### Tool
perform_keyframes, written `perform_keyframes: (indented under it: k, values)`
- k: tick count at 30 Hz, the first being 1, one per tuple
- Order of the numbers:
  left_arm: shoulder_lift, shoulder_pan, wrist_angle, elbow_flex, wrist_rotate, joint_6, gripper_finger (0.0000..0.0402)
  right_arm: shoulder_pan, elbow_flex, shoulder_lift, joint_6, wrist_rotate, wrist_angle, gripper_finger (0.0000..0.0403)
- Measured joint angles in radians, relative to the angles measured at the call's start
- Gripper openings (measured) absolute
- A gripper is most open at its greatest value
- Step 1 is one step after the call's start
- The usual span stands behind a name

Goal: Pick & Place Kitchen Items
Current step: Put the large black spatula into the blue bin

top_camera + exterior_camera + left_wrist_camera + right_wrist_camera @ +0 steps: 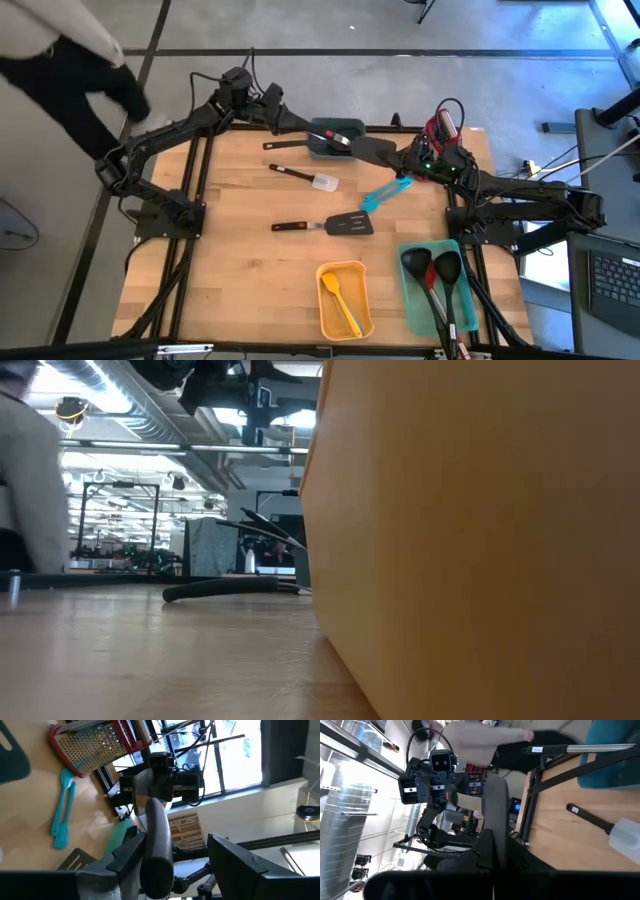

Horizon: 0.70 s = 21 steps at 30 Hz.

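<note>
A black turner (368, 148) hangs level above the table's far side, over a dark bin (335, 138) that holds a black-handled utensil. My right gripper (402, 158) is shut on the turner's head end. The grey handle (156, 835) runs across to my left gripper (290, 120). That gripper is open, with the handle's free end (157, 870) between its fingers, close beside one finger (125, 862) and apart from the other (235, 865). I cannot tell whether it touches the near finger. My right gripper is shut on the black turner by its head end (385, 152), coming level from the table's right side. In the right wrist view the fingers themselves hide the place of contact. The handle (495, 805) points straight away from the fingers, and the turner is lifted clear.
On the table lie a white spatula (312, 179), teal tongs (385, 192) and another black turner (330, 225). A yellow bin (345, 318) with a yellow spatula and a teal tray (412, 300) with two black ladles stand near the front. A red grater (443, 125) is far right. A person is beyond the far left corner.
</note>
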Motion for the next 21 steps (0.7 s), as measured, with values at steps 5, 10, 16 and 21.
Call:
perform_keyframes:
  k: [5,10,16,21]
  values:
    - [0.0,-0.011,-0.046,0.0,-0.006,0.034,0.0205,0.0,0.0,0.0,0.0,-0.009,-0.012,0.0001]
    - [0.024,-0.046,-0.075,0.0,-0.022,0.061,0.0205,0.0,0.0,0.0,0.0,-0.015,-0.042,0.0001]
    - [0.064,-0.063,-0.052,0.001,-0.04,0.07,0.0205,0.0,0.0,0.0,0.0,-0.014,-0.05,0.0001]
    - [0.075,-0.063,0.012,0.001,-0.04,0.045,0.0205,0.0,0.0,0.0,0.0,-0.015,-0.05,0.0001]
